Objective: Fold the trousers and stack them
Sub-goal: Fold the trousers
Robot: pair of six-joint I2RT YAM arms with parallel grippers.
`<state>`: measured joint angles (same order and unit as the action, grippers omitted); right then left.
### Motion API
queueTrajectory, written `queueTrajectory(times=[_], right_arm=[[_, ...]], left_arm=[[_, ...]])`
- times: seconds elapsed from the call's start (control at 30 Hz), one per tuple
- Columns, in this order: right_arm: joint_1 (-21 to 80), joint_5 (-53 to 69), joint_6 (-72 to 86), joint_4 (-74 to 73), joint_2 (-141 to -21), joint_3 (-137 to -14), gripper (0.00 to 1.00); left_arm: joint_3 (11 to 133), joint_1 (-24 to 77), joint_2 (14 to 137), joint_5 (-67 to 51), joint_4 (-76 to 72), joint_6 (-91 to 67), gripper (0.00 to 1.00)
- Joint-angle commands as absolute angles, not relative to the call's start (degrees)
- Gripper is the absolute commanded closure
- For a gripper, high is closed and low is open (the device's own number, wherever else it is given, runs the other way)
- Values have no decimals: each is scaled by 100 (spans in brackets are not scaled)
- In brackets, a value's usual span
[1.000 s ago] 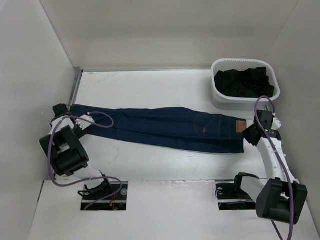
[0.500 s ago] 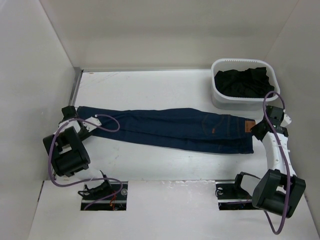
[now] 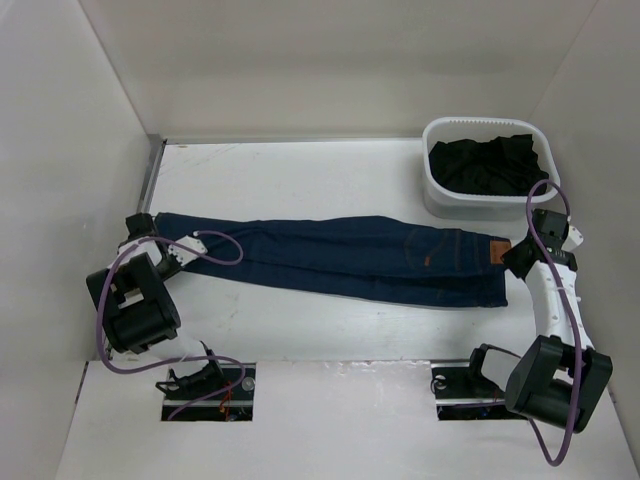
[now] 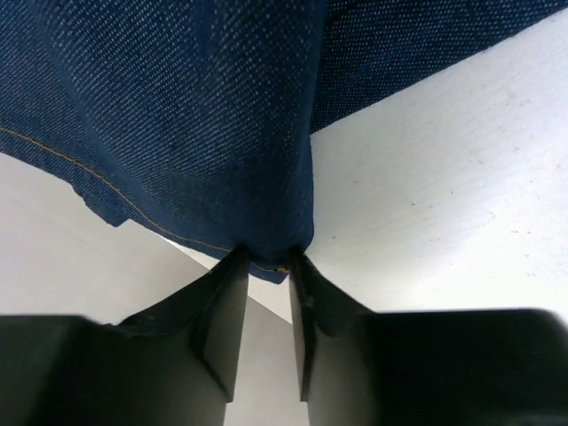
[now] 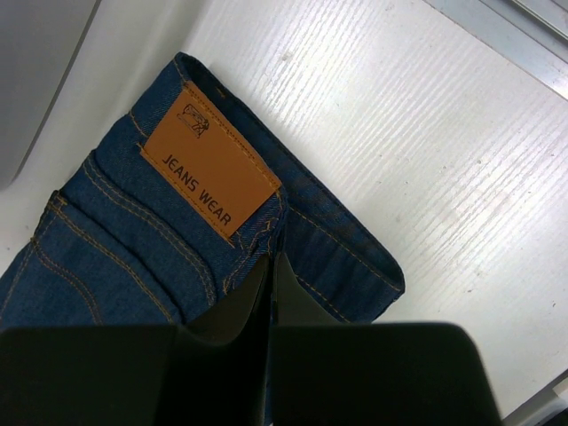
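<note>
The long dark navy-blue denim trousers (image 3: 340,258) lay stretched flat across the white table (image 3: 300,170), with the legs to the left and the waist to the right, near the white plastic basket (image 3: 437,197) that held dark clothes. The left gripper (image 4: 266,259) had its two black fingers almost together, pinching the hem of a leg. The right gripper (image 5: 271,263) was pressed closed on the waistband, just beside the brown patch (image 5: 210,170) marked "JEANS WEAR".
</note>
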<state>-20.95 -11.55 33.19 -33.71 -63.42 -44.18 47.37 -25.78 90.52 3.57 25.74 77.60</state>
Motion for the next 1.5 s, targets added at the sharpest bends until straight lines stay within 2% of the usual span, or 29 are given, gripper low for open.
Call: queueTrajectory(times=[0.0, 0.07, 0.23, 0.3, 0.4, 0.47, 0.67, 0.83, 0.97, 1.33, 1.47], right_arm=[[-2114, -1239, 3252, -3023, -6284, -4658, 100], [-2114, -1239, 3252, -3015, -6284, -4632, 100], [-2114, -1239, 3234, -2988, -6258, -4588, 100], [-2114, -1239, 3226, -2988, -6240, -4597, 100], [-2149, -1239, 3226, -2971, -6223, -4597, 100], [-2149, -1239, 3226, -2962, -6240, -4623, 100], [-2228, -1178, 3226, -2971, -6232, -4991, 100], [-2474, -1081, 3191, -3050, -6214, -5405, 100], [-2588, -1063, 3173, -3313, -5934, -5432, 100], [-2808, -932, 3252, -4069, -4931, -4255, 100], [-2756, -1045, 3155, -4245, -4886, -4087, 99]], left_arm=[[4887, -2554, 8974, 229, 2768, 7673, 68], [4895, -2518, 8982, 220, 2856, 7664, 57], [4975, -2509, 9210, 264, 2865, 7620, 58], [5018, -2509, 9307, 272, 2874, 7611, 67], [5106, -2509, 9465, 316, 2787, 7524, 94], [5237, -2570, 9483, 421, 2638, 7427, 100], [6352, -2694, 9290, 168, 3005, 7409, 100], [7530, -2624, 9781, 140, 3366, 7400, 100], [7980, -2615, 10116, 219, 3445, 7584, 100], [6725, -2492, 9511, 351, 2760, 7857, 100], [6031, -2474, 9159, 378, 2760, 8068, 94]])
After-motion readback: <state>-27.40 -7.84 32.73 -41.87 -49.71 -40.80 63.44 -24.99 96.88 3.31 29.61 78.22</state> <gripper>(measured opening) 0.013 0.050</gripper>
